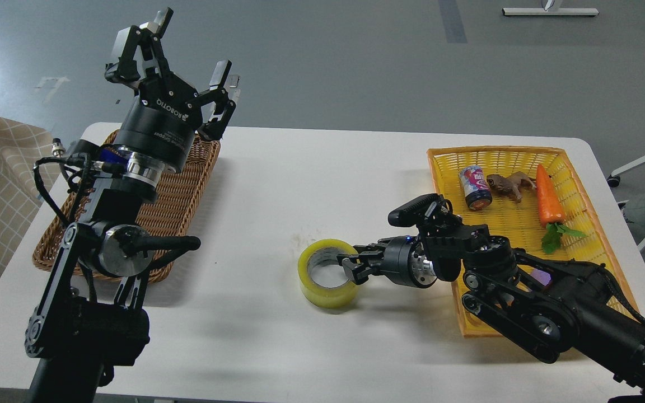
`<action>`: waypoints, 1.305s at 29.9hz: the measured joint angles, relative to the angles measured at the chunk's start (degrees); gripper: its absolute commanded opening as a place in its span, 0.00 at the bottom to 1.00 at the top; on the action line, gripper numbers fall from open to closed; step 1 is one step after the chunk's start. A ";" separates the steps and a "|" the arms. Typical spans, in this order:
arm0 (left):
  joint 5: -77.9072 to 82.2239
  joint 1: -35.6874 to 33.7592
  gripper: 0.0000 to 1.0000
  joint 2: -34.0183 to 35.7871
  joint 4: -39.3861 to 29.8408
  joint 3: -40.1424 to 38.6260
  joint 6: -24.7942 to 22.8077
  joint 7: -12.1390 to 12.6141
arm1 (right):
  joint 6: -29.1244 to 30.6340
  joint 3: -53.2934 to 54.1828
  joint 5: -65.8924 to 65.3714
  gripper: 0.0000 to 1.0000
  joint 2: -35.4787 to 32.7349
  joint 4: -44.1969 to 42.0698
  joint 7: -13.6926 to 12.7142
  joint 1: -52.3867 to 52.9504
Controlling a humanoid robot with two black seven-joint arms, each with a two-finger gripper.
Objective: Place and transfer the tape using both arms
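- White desk (277, 184), two containers on it: brown wicker basket (182, 190) far left, yellow basket (580, 168) on the right.
- Wicker basket: contents can't be told, left arm blocks most of it; the visible weave shows nothing lying on it.
- Yellow basket holds at least three things plainly visible in its far half: small can (475, 188) lying tilted at left, brown toy animal (510, 183) just right of the can and touching or nearly touching it, orange carrot (548, 197) with green leaves at right, leaves pointing near.
- Near half of yellow basket mostly hidden under the right arm.
- Tape (328, 273) sits on the desk mid-scene, between the two baskets, closer to the yellow one, outside both. Roll lies with core opening facing up and slightly toward the camera.
- Right hand (350, 267) comes in low from the right, at the tape's right rim; fingers (356, 258) close together and at the roll's wall, looks like a pinch on the rim, though contact is partly hidden.
- Left hand (180, 53) raised high above the far end of the wicker basket, fingers spread wide, holding nothing, well apart from the tape.
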 measured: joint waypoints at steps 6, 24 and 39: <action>0.00 -0.03 0.98 0.00 0.01 0.01 0.00 0.00 | 0.00 4.06 0.13 0.99 -0.36 1.02 0.01 0.73; -0.09 -0.07 0.98 0.00 0.26 0.56 0.11 0.17 | 0.00 36.10 4.07 1.00 -7.66 12.33 1.36 -6.66; 0.07 -0.77 0.98 0.00 0.49 1.38 -0.28 0.79 | -0.66 57.10 47.68 1.00 -2.76 18.84 4.48 -13.07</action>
